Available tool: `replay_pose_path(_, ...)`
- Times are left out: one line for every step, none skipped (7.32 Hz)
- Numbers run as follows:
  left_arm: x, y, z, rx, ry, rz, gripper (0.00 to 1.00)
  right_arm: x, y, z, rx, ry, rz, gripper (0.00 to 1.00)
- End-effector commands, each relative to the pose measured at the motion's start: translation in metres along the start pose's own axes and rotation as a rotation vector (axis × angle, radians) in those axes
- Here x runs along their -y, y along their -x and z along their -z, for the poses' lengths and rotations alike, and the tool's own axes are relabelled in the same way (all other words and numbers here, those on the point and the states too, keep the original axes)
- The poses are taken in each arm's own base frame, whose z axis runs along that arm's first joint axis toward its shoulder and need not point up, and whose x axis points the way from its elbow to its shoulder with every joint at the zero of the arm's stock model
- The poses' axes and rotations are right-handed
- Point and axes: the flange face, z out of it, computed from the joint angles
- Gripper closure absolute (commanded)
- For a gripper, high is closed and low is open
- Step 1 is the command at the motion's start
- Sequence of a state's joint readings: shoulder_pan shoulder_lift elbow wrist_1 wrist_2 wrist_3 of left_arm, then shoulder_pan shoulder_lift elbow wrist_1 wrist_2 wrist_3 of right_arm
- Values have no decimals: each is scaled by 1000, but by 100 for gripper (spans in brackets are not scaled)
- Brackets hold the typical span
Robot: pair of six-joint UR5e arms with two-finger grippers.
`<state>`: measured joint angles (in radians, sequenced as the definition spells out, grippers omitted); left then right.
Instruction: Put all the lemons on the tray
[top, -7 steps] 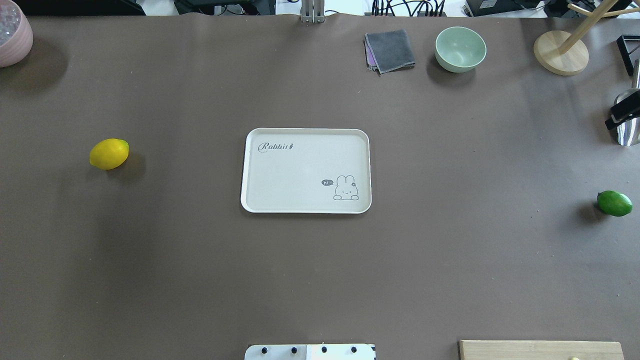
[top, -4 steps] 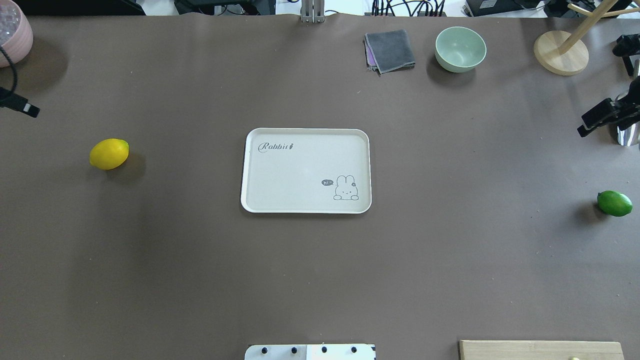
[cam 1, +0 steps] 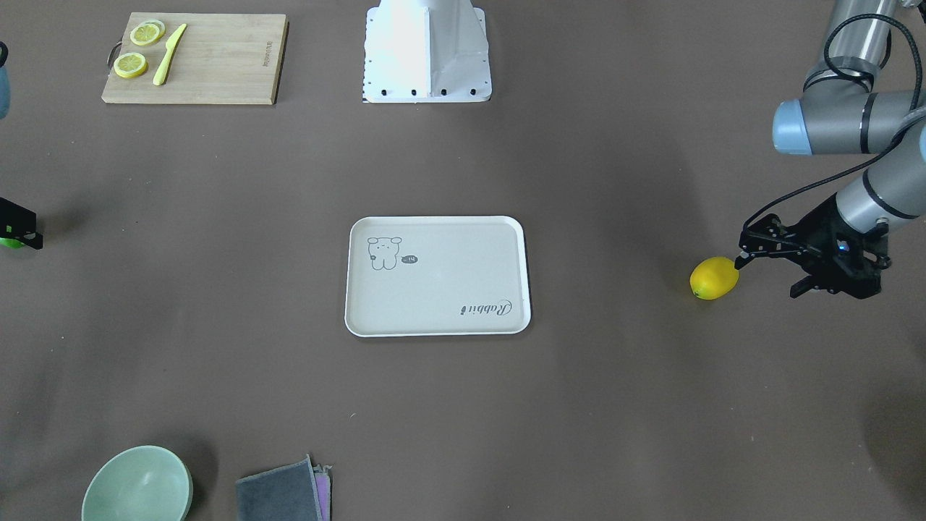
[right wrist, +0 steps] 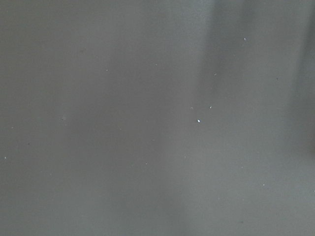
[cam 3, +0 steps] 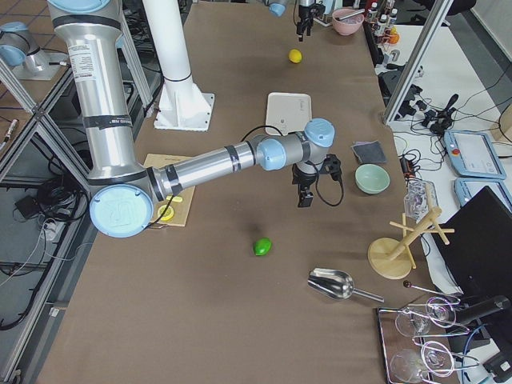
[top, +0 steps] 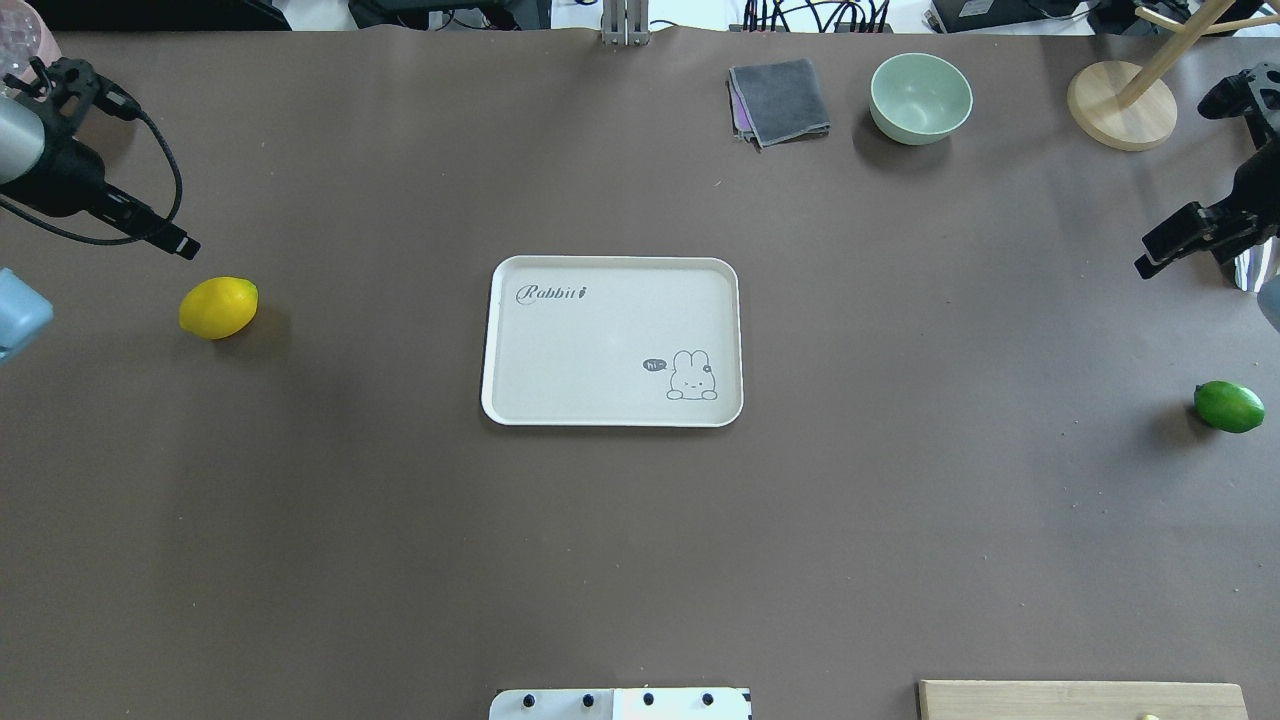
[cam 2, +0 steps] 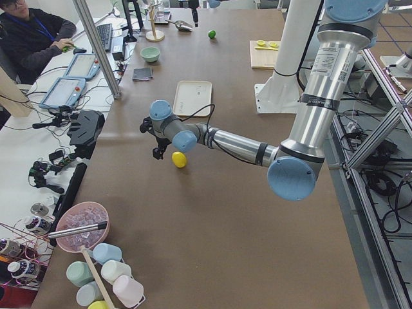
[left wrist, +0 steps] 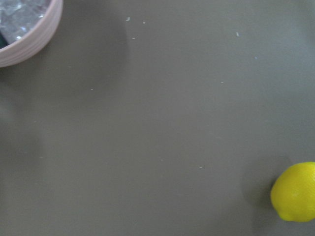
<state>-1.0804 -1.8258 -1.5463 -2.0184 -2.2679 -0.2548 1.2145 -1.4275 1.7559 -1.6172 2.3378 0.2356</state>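
green bowl and grey cloth sat at the table's far edge, well apart from the off-white tray. glossy yellow lemon lay on the table to the tray's left, just beside the left gripper, whose fingers were spread apart. glossy green lemon lay far right. right gripper: couldn't tell.

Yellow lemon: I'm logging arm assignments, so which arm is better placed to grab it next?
Left. The left tool hangs open right beside the yellow lemon. The right tool is on the far side of the tray, nearer the green lemon.

Both arms hang low and outstretched; left claw spread, right claw unreadable.
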Motion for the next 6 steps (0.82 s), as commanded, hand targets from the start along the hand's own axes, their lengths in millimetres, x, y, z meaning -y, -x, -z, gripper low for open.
replay_pose_path(-2,-28,-32,48,17,-111,1,0,5,-1,2,2,9,0)
replay_pose_path(-4,-29,-34,44,22,-131,1,0,6,-2,2,4,10,0)
replay_pose_path(-5,-31,-34,41,21,-156,1,0,6,-4,2,8,11,0)
replay_pose_path(-7,-32,-35,37,27,-195,1,0,7,-5,1,9,12,0)
replay_pose_path(-13,-33,-44,36,45,-204,1,0,6,-6,0,11,10,0)
replay_pose_path(-16,-36,-50,31,53,-210,1,0,5,-8,0,14,9,0)
